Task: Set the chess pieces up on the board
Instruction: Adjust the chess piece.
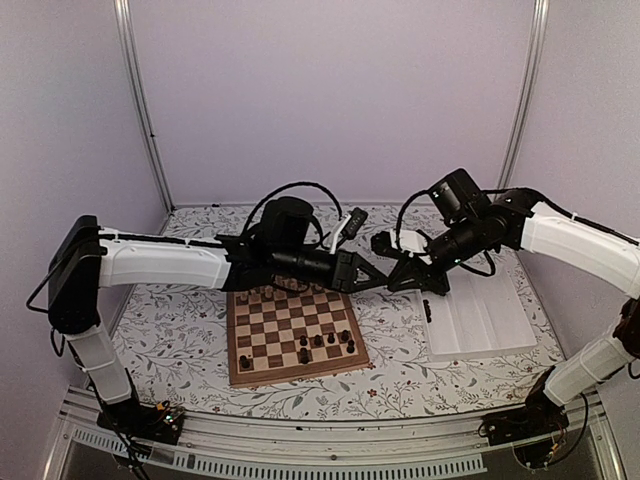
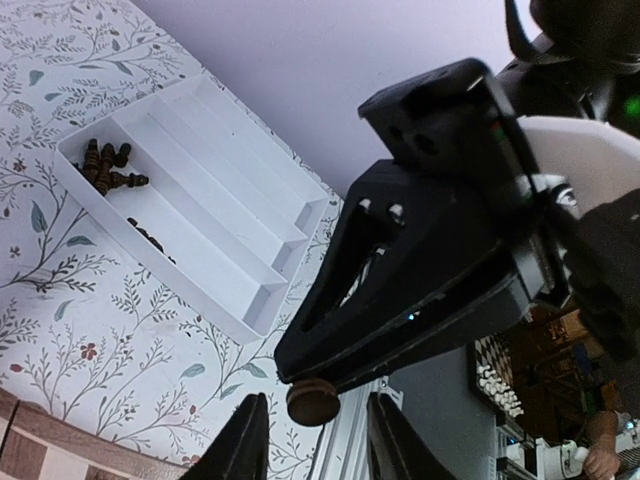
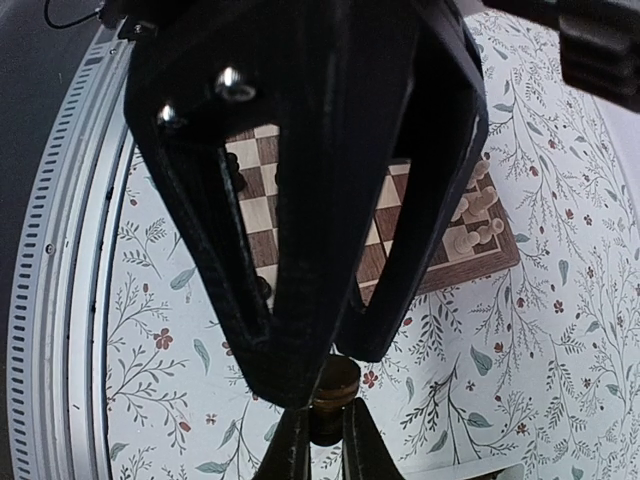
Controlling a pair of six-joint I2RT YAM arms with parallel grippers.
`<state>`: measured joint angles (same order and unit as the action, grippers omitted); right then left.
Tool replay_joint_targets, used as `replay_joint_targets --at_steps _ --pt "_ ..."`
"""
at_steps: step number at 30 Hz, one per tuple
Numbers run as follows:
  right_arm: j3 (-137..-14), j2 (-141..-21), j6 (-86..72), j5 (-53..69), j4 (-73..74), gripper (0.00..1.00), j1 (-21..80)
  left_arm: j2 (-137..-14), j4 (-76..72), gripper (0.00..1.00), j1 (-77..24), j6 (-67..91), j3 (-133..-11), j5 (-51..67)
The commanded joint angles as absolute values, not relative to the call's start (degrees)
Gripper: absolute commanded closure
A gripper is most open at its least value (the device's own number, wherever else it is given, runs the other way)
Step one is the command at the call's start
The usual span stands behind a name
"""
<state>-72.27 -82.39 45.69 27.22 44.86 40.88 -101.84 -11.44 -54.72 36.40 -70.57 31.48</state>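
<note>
While the desk [image 1: 400,385] with its flowered cloth fills the lower part of the overhead view, the left arm [image 1: 160,265] and the right arm [image 1: 580,245] reach toward each other and meet above it, over the gap between the board [image 1: 275,330] and the white tray [image 1: 490,325]. The board lies flat on the desk in front of the left arm. The tray lies to the right of the board, apart from it.

The right hand [image 3: 320,372] is closed, and its two black fingers pinch one dark chessman, the held piece [image 2: 313,402], so that only the round brown base shows under the fingertips. The left hand [image 2: 312,430] is partly open. It has one finger on each side of that base, and in the left wrist view a small gap shows on both sides, so it has hold of nothing.

Several dark chess pieces [image 1: 332,340] stand on the near right part of the board, with one more near its front left corner. A few more dark ones [image 2: 108,165] lie on their sides together in one end compartment of the tray. Some pale chessmen [image 3: 475,225] stand at one edge of the board, seen in the right wrist view.
</note>
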Motion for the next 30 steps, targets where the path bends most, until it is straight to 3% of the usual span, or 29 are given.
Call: replay_joint_targets --at_steps 1,21,23,27,30 --pt "-74.39 -83.35 45.62 26.20 45.38 0.93 41.73 -103.85 -13.16 0.67 -54.87 37.01 -71.28 33.77" --pt "-74.90 -83.19 46.32 24.42 46.23 0.92 44.09 -103.93 -14.54 0.88 -54.94 36.07 -69.96 34.92" --pt "-75.40 -83.06 46.32 24.54 46.57 0.88 44.18 -103.57 -15.30 0.91 -54.88 35.83 -69.60 34.90" --pt "-77.35 -81.90 44.06 24.63 47.14 0.69 43.05 -101.73 -18.66 0.94 -54.92 35.69 -68.73 34.32" --pt "-79.54 -78.84 41.56 32.77 46.85 0.56 37.08 -99.63 -24.23 0.94 -54.84 36.48 -66.95 32.35"
